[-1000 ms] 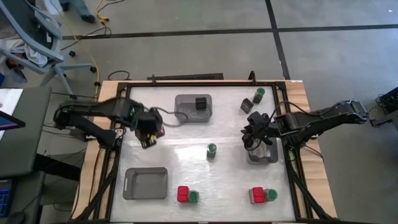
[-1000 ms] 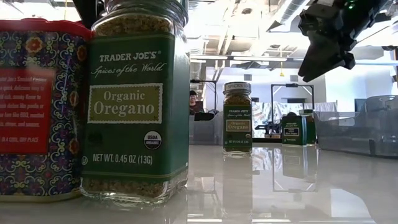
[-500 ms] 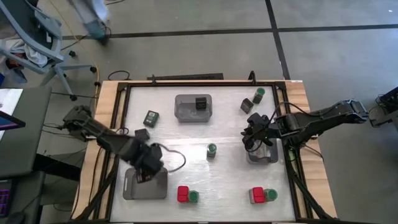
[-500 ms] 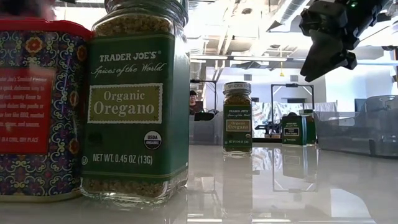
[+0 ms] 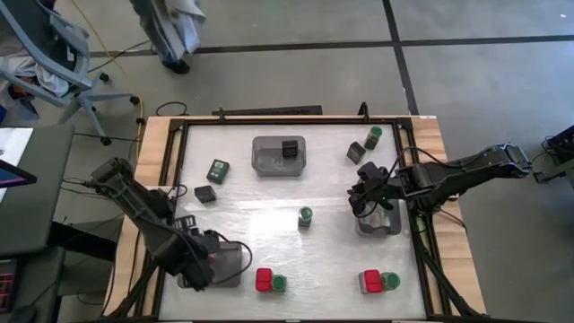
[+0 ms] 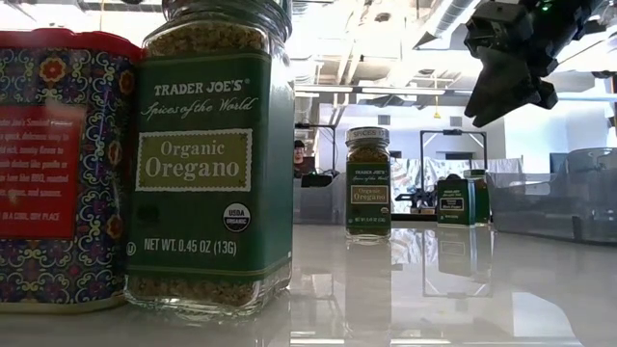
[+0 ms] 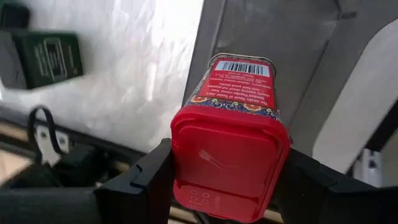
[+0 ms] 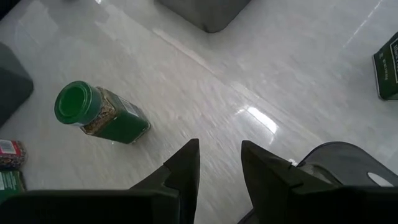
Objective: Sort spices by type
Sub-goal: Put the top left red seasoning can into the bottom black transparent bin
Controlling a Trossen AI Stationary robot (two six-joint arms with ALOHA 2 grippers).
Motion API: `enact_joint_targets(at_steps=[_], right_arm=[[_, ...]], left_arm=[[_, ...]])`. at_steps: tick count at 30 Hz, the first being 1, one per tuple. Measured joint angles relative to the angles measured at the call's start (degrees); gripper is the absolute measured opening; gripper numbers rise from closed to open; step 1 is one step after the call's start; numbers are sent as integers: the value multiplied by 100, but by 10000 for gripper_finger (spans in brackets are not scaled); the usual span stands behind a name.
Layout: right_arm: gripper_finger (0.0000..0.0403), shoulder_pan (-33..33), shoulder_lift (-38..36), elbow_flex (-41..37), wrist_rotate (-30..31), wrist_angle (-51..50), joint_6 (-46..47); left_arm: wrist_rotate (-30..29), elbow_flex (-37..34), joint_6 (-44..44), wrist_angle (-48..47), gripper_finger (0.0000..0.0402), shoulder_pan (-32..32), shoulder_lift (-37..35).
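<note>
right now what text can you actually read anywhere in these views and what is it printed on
"TRADER JOE'S", "Spices of the World", "Organic Oregano", "USDA ORGANIC", "NET WT. 0.45 OZ (13G)": label of the near oregano jar.
"Organic Oregano": label of the far oregano jar; its other lines are too small.
Red tin beside the near jar: print too blurred.
Red-lidded tin held in the left tool: barcode and small print unreadable.
Dark green tins: labels too small.

Red-lidded patterned tin [image 7: 229, 146]; green-lidded jar [image 8: 99, 114].
</note>
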Motion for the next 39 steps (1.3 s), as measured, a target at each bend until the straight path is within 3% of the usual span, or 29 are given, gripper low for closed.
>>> enact_joint_targets(at_steps=[12,25,39], right_arm=[[145,0,0,0,0,-2,54],[145,0,0,0,-4,-4,100],[145,0,0,0,-140,-4,108]], left_arm=[[201,-2,713,123,207,154,1082],[211,-331,163,472,207,-18,1144],[227,-501,473,598,207,-27,1124]])
